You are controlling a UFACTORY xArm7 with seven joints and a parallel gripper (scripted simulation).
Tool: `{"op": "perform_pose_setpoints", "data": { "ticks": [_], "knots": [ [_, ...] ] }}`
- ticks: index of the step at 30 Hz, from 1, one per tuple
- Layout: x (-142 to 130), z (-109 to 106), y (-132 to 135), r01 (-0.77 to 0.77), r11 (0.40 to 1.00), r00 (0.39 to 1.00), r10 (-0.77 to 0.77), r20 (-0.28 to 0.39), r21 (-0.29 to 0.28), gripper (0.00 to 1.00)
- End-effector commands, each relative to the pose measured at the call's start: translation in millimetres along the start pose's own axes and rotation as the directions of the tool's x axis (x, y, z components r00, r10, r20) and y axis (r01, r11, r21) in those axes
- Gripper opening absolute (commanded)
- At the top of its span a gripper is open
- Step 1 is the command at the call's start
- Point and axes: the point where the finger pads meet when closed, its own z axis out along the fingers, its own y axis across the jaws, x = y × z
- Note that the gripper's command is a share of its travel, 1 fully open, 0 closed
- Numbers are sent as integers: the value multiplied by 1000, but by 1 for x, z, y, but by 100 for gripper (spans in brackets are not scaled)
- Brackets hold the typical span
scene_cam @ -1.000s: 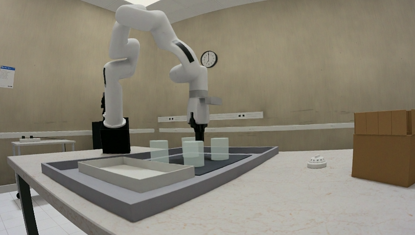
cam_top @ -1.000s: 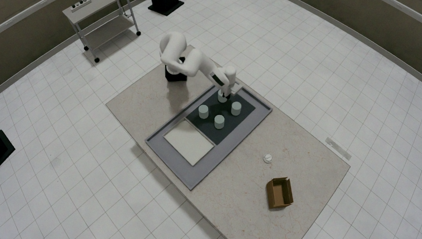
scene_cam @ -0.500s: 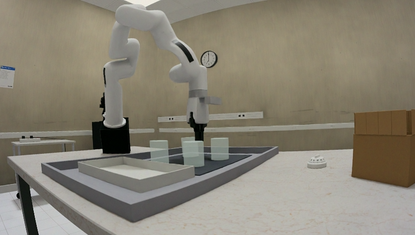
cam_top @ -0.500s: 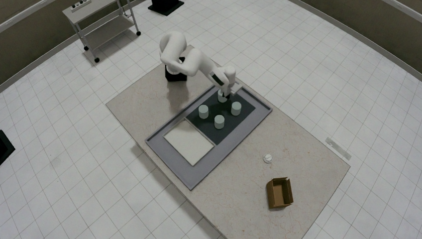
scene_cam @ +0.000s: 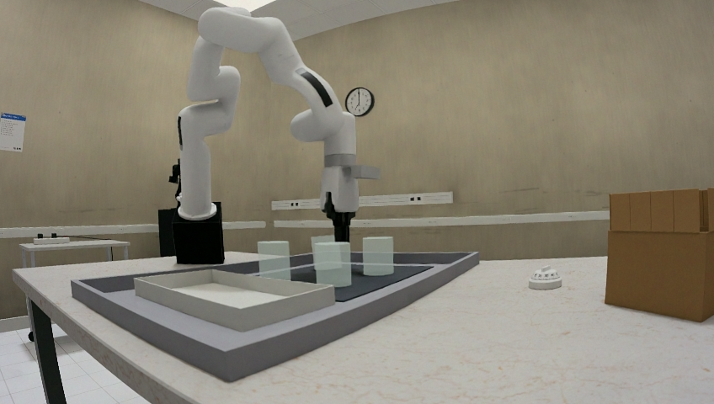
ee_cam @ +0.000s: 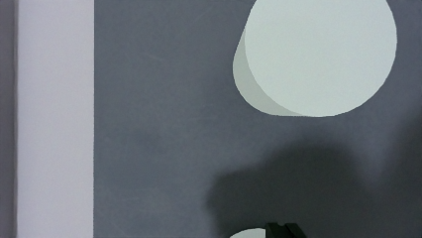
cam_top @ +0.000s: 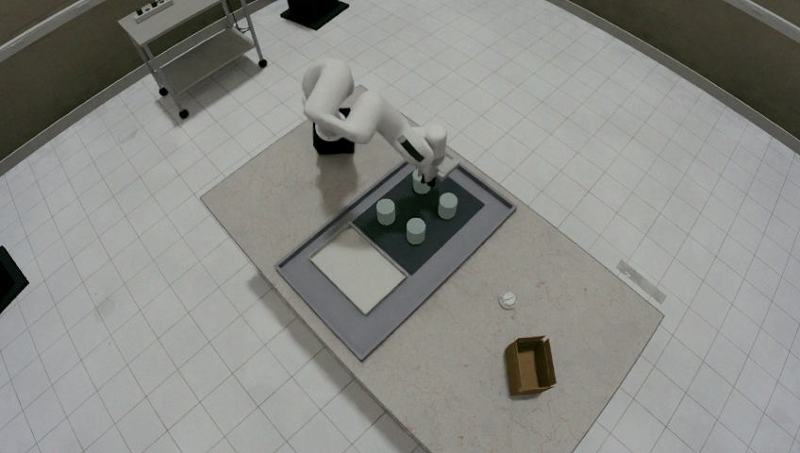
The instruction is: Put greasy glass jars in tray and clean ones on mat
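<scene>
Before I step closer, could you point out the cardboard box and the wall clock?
Cardboard box (cam_top: 514, 373) (scene_cam: 656, 275): top view, side wall; exterior view, front side.
Wall clock (scene_cam: 359, 101): exterior view, middle of its face.

An open cardboard box (cam_top: 512, 370) (scene_cam: 653, 275) and a small white dial (cam_top: 507, 300) (scene_cam: 545, 279) sit near each other on the tabletop (cam_top: 449, 347) (scene_cam: 450, 340), while a round clock (scene_cam: 359, 101) hangs on the wall (scene_cam: 501, 124).

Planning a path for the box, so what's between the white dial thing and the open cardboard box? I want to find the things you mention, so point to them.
Only bare tabletop (cam_top: 476, 359) (scene_cam: 501, 340) lies between the white dial (cam_top: 507, 300) (scene_cam: 545, 280) and the cardboard box (cam_top: 511, 370) (scene_cam: 656, 270), as the top view shows.
</scene>
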Motion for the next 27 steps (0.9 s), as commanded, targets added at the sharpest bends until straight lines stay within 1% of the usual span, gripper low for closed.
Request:
{"op": "perform_pose_setpoints", "data": {
  "ticks": [1,27],
  "knots": [
    [0,-2,-1,1,1000,1000,-1,-3,1,0],
    [-2,-4,-1,1,1000,1000,-1,-3,1,0]
  ]
}}
